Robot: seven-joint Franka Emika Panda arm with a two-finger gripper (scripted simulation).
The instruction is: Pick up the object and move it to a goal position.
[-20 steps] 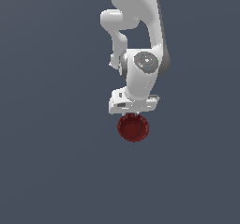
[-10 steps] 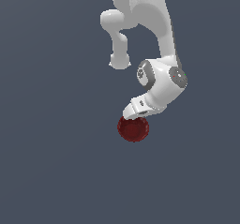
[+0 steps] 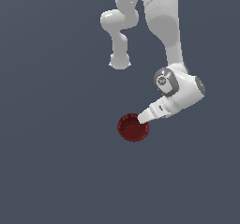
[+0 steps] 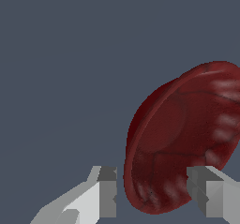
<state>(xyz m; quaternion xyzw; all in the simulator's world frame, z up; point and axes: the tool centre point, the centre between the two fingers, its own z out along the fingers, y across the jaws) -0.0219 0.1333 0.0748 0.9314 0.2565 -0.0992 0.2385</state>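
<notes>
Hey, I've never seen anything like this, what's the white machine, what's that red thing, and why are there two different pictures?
These are computer-rendered pictures of a simulated robot arm, white and jointed, ending in a two-fingered gripper.

The exterior view comes from a camera off the arm that takes in the whole scene. The wrist view comes from a camera on the arm's wrist, looking out past the gripper, so its two grey fingers show up close.

The red thing is a small dark red bowl with a glossy, faintly ribbed inside, lying on a plain grey surface. In the wrist view the bowl's rim sits between the open fingers, one finger outside the wall and one over the inside. The bowl is not held yet; the gripper appears lined up to pinch the rim.
</notes>
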